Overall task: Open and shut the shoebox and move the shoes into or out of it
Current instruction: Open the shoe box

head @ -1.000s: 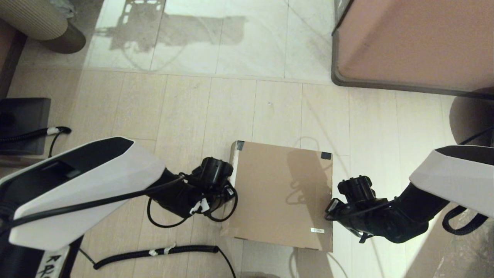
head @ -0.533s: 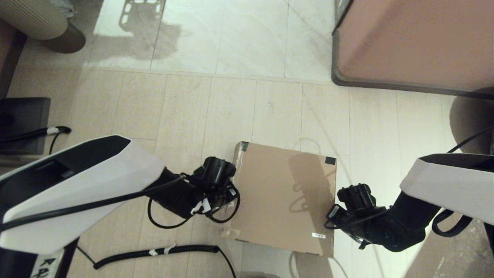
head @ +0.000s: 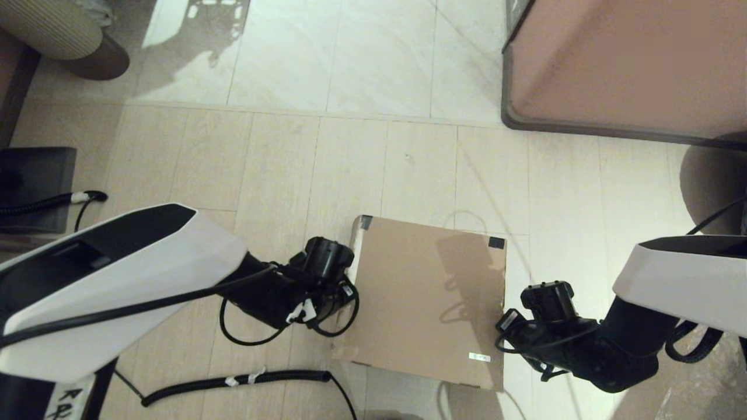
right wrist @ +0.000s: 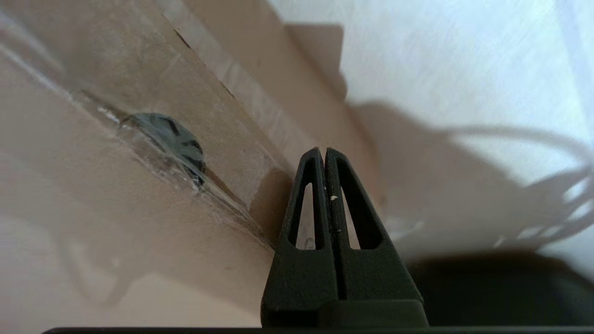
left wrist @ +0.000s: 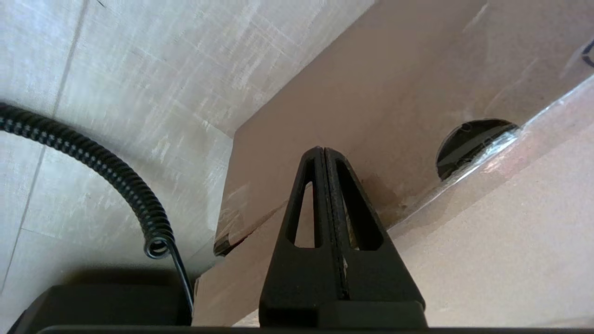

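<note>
- Now the left gripper (left wrist: 325, 150), fingers pressed together, stays against the shoebox (head: 429, 297), tips under its lid edge.
- Lid remains down; shoes unseen.
- Beyond the box, the right gripper (right wrist: 323, 150), also pressed together, has shifted slightly beside that wall, probably to lift.

The small white label (head: 479, 356) on the shoebox (head: 426, 297) lid is too small to read.

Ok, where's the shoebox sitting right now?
In the head view the shoebox sits lid down on the floor, low and centre, between the shut left tool at its left side and the shut right tool at its right.
</note>
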Robot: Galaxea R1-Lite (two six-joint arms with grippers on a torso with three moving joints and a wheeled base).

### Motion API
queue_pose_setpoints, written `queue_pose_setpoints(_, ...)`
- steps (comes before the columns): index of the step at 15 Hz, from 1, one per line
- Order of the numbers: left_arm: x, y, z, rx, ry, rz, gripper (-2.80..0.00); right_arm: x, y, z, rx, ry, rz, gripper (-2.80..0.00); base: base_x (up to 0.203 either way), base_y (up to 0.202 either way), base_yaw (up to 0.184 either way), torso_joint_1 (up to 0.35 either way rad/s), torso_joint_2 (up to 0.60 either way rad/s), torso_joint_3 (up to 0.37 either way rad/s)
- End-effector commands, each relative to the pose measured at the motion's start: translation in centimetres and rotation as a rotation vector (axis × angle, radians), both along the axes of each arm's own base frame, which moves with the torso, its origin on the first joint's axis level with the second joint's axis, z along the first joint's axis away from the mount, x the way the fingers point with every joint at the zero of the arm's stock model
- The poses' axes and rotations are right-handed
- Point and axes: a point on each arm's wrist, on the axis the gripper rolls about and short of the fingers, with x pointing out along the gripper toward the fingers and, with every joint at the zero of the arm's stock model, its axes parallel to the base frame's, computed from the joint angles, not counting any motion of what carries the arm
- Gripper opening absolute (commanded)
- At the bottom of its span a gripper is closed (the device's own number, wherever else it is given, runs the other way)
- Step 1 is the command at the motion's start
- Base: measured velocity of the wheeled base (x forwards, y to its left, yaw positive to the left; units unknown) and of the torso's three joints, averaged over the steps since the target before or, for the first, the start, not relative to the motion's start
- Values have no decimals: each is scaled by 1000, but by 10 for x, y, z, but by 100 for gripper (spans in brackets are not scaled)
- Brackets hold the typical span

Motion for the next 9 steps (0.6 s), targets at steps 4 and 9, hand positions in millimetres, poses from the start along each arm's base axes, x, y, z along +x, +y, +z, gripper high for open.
queue_pose_setpoints(4, -3, 0, 16, -23, -25, -2, -280, -5, -5, 32, 219, 22, -24, -280, 0, 0, 0, 0, 0, 0)
queue_pose_setpoints(9, -10, 4, 41, -69, -38, 27, -280, -14, -31, 66, 437, 136, -47, -280, 0, 0, 0, 0, 0, 0)
